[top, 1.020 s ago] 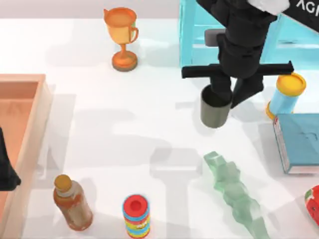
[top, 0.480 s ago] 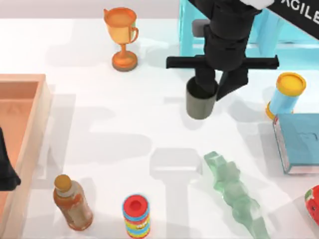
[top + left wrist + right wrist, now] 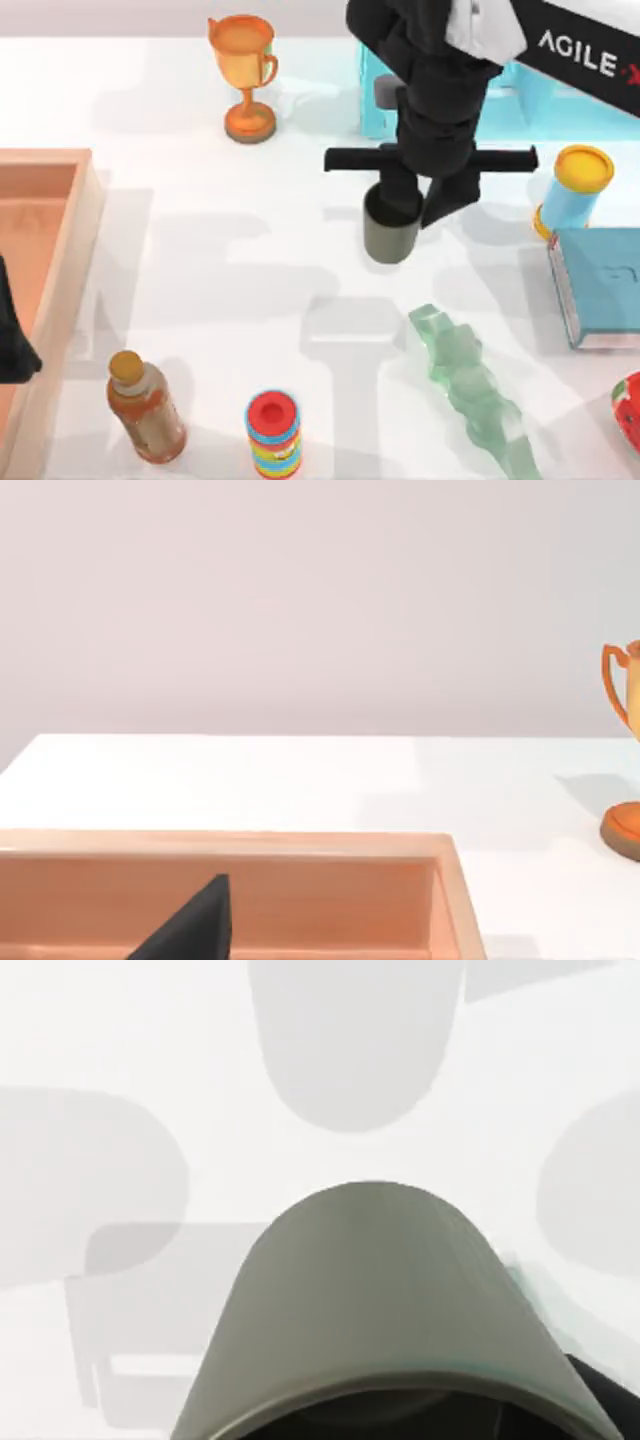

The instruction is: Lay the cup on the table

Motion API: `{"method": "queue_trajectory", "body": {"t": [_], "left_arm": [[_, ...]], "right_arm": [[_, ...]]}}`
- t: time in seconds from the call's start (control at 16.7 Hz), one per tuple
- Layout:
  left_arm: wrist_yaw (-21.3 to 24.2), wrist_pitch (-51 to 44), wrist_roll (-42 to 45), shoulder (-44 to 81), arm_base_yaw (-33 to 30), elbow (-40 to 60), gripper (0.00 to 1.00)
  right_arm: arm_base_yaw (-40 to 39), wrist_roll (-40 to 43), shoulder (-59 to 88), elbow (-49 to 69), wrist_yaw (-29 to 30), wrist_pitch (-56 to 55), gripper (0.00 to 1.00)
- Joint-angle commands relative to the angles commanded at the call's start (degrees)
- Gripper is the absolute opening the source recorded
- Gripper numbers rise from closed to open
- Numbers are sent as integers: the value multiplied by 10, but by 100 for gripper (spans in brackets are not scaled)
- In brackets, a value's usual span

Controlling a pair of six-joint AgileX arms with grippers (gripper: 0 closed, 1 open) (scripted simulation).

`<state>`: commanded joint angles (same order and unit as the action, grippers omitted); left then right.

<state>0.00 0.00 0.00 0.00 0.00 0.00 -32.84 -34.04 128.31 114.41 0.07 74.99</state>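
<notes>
Right pincer [image 3: 418,205] clamped on the rim of the cup [image 3: 390,235], held upright over the white worktop [image 3: 250,270]. Left pincer [image 3: 12,345] parked at the tray [image 3: 60,240], state impossible to tell.

Olive-grey cup [image 3: 391,236], white table [image 3: 220,260], orange trophy [image 3: 243,72], blue can [image 3: 572,192] yellow lid, black claw [image 3: 420,208]

I see an orange trophy goblet [image 3: 243,75] standing upright at the far side, and a light-wood tray [image 3: 60,260] along the left edge. Near the front stand a brown bottle [image 3: 145,408] and a striped can with a red lid [image 3: 273,434]. A pale green wavy block [image 3: 470,385] lies right of them. At right: a blue can with a yellow lid [image 3: 573,190], a teal book [image 3: 600,285] and a turquoise shelf unit [image 3: 520,90].
</notes>
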Motion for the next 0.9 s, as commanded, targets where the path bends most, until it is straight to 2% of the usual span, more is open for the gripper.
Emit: {"method": "queue_trajectory", "body": {"t": [0.18,0.42,0.9], "left_arm": [[0,0,0,0,0,0,100],[0,0,0,0,0,0,100],[0,0,0,0,0,0,100]], "right_arm": [[-4,-4,4,-40,0,-43,0],[-5,-4,5,-44,0,-47,0],[-5,-4,5,-44,0,-47,60]]}}
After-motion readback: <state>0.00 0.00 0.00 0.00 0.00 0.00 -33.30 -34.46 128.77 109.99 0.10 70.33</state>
